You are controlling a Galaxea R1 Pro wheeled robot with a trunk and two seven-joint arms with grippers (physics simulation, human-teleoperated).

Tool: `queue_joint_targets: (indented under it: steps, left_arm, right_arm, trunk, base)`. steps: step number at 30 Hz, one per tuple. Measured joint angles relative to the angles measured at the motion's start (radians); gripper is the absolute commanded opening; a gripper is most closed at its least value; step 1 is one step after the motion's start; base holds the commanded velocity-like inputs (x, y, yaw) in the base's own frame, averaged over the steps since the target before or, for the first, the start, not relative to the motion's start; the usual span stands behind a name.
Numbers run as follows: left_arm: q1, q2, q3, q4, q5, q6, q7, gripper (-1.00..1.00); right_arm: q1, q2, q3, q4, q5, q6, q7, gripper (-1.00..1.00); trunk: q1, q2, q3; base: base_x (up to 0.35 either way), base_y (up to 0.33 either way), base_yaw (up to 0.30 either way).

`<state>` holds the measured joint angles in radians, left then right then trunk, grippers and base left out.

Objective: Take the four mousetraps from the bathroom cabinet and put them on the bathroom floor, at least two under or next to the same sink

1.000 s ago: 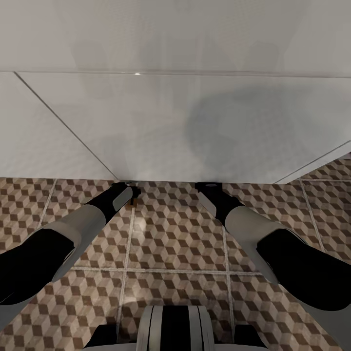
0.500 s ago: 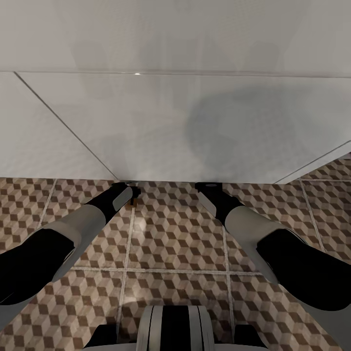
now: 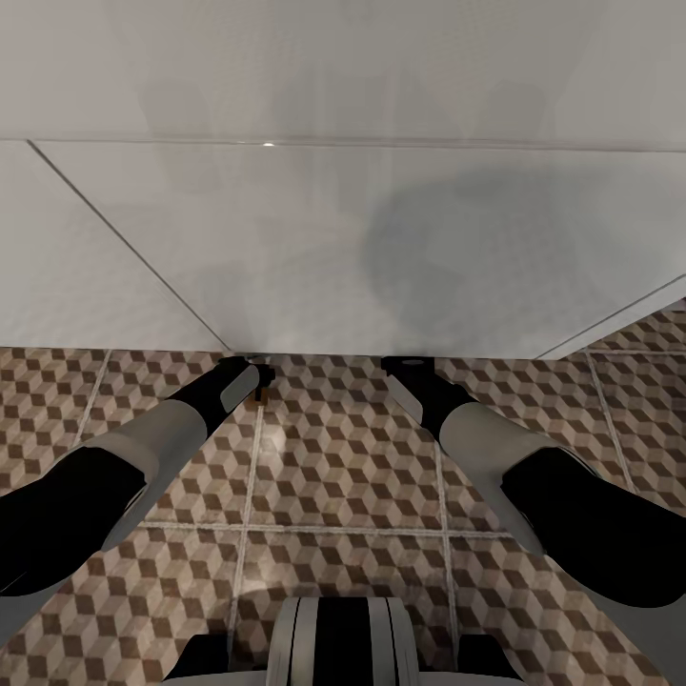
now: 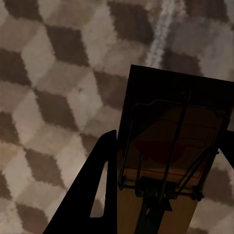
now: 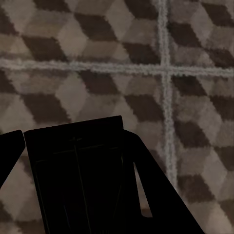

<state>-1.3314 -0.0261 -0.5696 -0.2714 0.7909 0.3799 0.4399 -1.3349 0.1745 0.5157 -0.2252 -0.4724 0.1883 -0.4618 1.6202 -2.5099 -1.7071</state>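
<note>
- Left wrist view: the left tool (image 4: 161, 195) pinches a trap (image 4: 170, 151), one dark finger (image 4: 87, 195) on its side edge; spring and wire bar face the camera, and the patterned floor (image 4: 53, 78) lies below with a grout line running past the far edge.
- Whether that trap touches the tiles cannot be told; it looks near them, judging by how large the cubes appear.
- Head view: the left tool (image 3: 259, 373) reaches down at the foot of a wide white unit (image 3: 314, 248), the right tool (image 3: 408, 364) at the same edge, well apart; floor (image 3: 333, 476) fills the space between the robot and the unit.
- Whether this white unit is the sink cannot be told from here; no tap shows.
- Right wrist view: the right tool (image 5: 73, 175) is pressed on a second trap (image 5: 78, 165), seen almost black, over a grout crossing (image 5: 165, 70).
- Likely step: setting both traps down by the unit's base.
- To do it well: lower until each trap lies flat on the tiles, then spread the fingers slowly so nothing flips or skids.
- Keep both traps just beside the unit's edge, on the same tiling.
- Lift straight away so the fingers do not drag them.
</note>
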Motion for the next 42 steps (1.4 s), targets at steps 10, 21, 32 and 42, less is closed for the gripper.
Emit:
queue_joint_targets:
  steps: [10, 21, 32, 42]
  left_arm:
    - [0.0, -0.003, 0.0, 0.003, 0.0, -0.001, 0.0, -1.0]
    - [-0.001, -0.003, 0.0, 0.004, 0.0, -0.001, 0.0, -1.0]
    - [-0.001, -0.003, -0.001, 0.004, 0.0, -0.001, 0.0, -1.0]
    - [-0.001, -0.003, -0.001, 0.004, 0.0, -0.001, 0.0, -1.0]
  right_arm:
    - [-0.002, 0.0, 0.006, 0.004, -0.001, -0.003, 0.0, 1.0]
    - [-0.002, 0.0, 0.007, 0.005, -0.001, -0.004, -0.001, 1.0]
    - [-0.002, 0.0, 0.008, 0.006, -0.001, -0.004, -0.001, 1.0]
    - [-0.002, 0.0, 0.007, 0.006, 0.0, -0.004, -0.001, 1.0]
  trunk:
    - [0.0, 0.0, 0.0]
    - [0.0, 0.0, 0.0]
    - [0.0, 0.0, 0.0]
    - [0.0, 0.0, 0.0]
  base:
    - [0.0, 0.0, 0.0]
    - [0.0, 0.0, 0.0]
    - [0.0, 0.0, 0.0]
    - [0.0, 0.0, 0.0]
